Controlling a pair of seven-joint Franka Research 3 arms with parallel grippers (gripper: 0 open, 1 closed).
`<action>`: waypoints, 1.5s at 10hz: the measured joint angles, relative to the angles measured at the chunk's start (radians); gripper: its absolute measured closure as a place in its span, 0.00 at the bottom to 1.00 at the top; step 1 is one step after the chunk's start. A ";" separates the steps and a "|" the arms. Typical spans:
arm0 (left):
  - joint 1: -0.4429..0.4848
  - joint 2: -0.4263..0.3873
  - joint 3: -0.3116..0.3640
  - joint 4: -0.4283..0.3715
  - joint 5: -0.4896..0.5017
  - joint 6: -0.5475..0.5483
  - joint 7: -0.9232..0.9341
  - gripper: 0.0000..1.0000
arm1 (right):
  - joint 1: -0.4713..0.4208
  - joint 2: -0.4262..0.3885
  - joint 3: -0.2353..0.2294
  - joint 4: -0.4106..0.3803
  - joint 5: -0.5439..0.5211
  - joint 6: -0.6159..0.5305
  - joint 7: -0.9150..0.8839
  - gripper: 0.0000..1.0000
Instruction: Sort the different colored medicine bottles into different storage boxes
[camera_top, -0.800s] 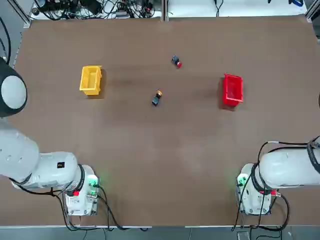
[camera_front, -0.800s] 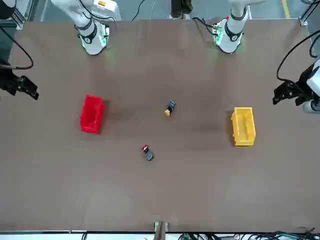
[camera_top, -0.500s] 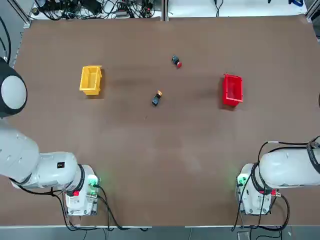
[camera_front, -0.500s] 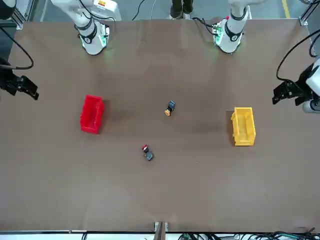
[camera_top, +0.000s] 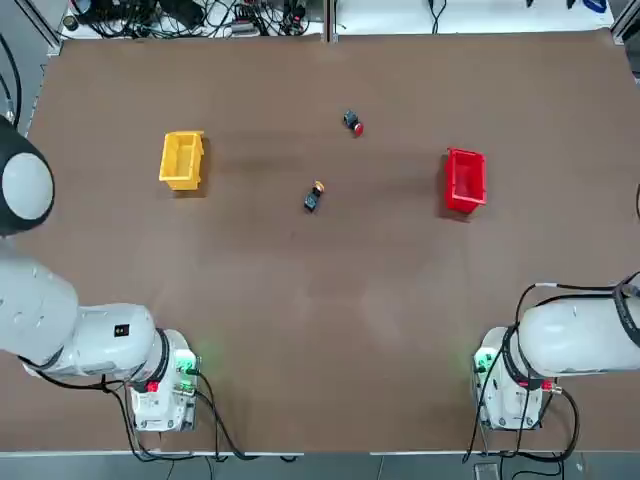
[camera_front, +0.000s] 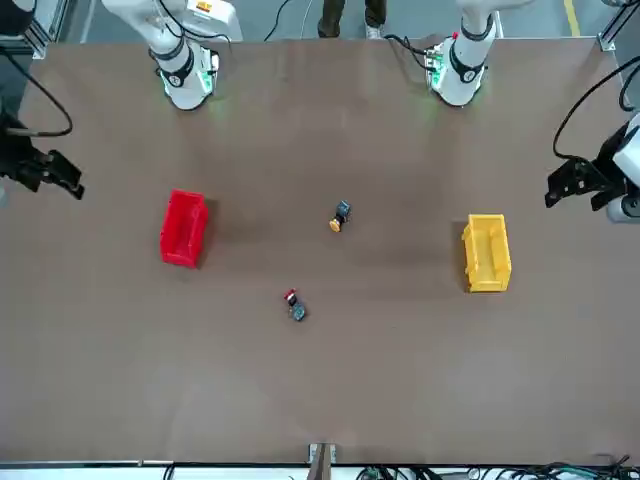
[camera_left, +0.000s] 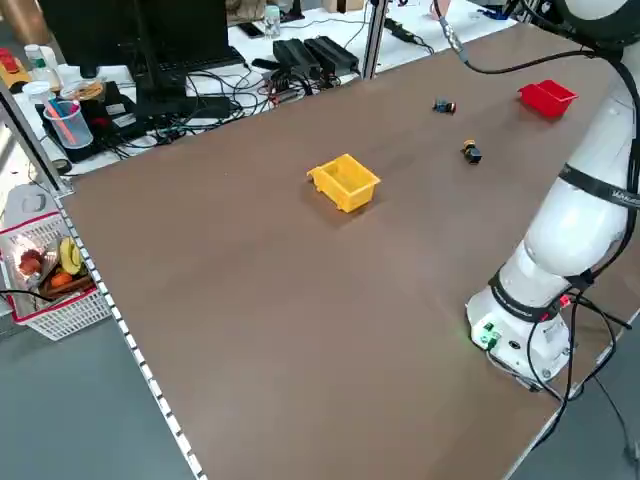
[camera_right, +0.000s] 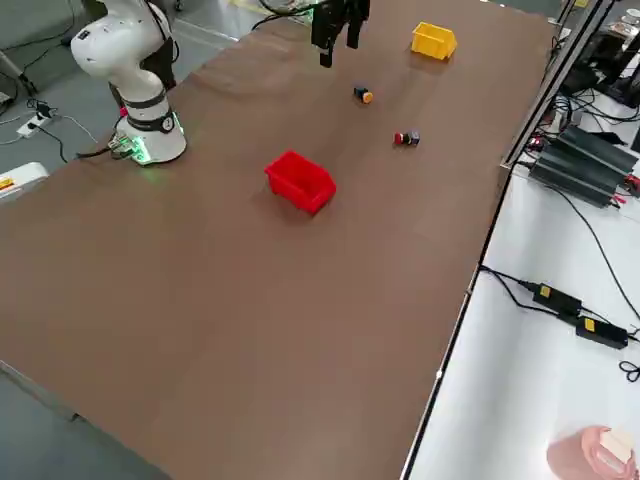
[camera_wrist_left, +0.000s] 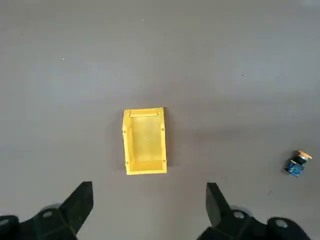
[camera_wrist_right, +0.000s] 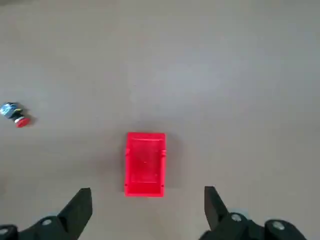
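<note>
The orange-capped medicine bottle lies on its side near the table's middle. The red-capped medicine bottle lies farther back. A yellow storage box stands at the left and a red storage box at the right, both with nothing in them. My left gripper hangs open, high over the table's left edge. Its wrist view looks down on the yellow box and the orange-capped bottle. My right gripper hangs open, high over the right edge. Its wrist view shows the red box and the red-capped bottle.
The brown table is wide and bare between the arm bases and the boxes. Cables and power strips lie beyond the far edge. A white basket hangs off the left side.
The right gripper has shifted very slightly. Bottles and boxes lie where they were.
</note>
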 joint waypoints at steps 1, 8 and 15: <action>-0.012 0.000 -0.003 0.000 0.000 0.000 0.000 0.00 | 0.048 0.012 0.003 -0.002 0.011 0.033 0.000 0.01; -0.069 0.047 -0.015 -0.006 -0.002 -0.001 -0.109 0.00 | 0.222 0.152 0.009 -0.013 0.074 0.267 -0.236 0.01; -0.213 0.135 -0.033 -0.064 -0.002 0.129 -0.332 0.03 | 0.367 0.417 0.008 -0.113 0.075 0.769 -0.327 0.00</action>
